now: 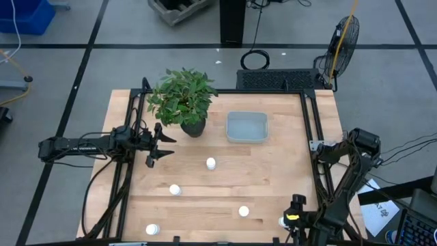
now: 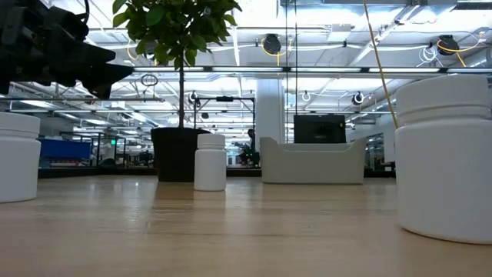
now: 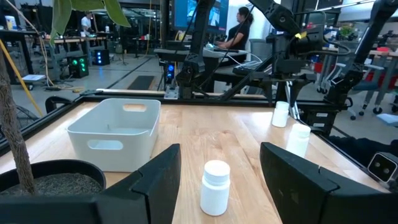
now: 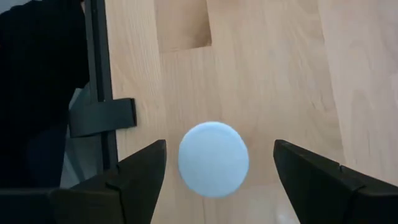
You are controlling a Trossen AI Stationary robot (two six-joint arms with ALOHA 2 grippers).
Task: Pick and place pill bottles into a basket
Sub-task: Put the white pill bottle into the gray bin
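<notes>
Wooden surface (image 1: 273, 178) carries five pill bottles (image 1: 210, 163) scattered near its front; basket (image 1: 246, 127) far centre sits empty beside plant pot (image 1: 193, 128); left gripper (image 1: 158, 145) fingers spread, holding nothing; right gripper (image 4: 214, 163) fingers spread above the near-right bottle (image 4: 213, 158).

Wooden table (image 1: 273, 178): potted plant (image 1: 183, 99) and basket (image 1: 246, 127) near far edge; five pill bottles (image 1: 210, 163) scattered toward near edge.

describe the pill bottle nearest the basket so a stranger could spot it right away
Start at the leafy green plant in its dark pot at the far side of the wooden table; beside it lies the shallow pale grey-blue plastic basket. Just in front of the gap between them stands one small white capped pill bottle, alone mid-table; the other four sit nearer the front edge.
</notes>
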